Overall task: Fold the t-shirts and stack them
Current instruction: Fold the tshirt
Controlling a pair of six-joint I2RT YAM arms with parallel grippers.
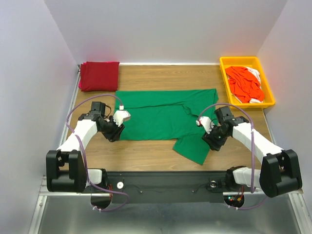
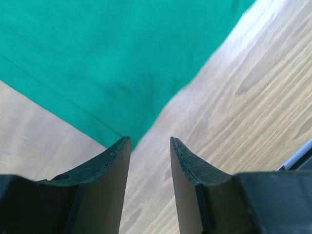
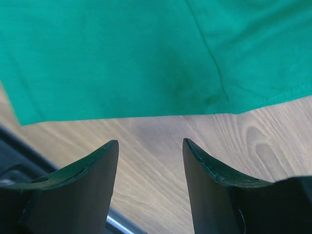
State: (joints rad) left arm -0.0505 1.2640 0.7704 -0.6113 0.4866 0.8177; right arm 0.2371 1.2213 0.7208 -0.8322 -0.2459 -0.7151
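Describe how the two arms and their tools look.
Both the left arm and right arm have white links, chunky black joints and looping lilac cables. The left tool and right tool each carry two dark, tapered, flat fingers.

The wooden counter (image 1: 146, 151) fills the middle of the overhead view. A green t-shirt (image 1: 161, 117) lies spread flat across its center, one sleeve reaching toward the lower right. A dark red t-shirt (image 1: 99, 75) sits folded in the upper left corner. A yellow tray (image 1: 239, 60) rests in the upper right corner.
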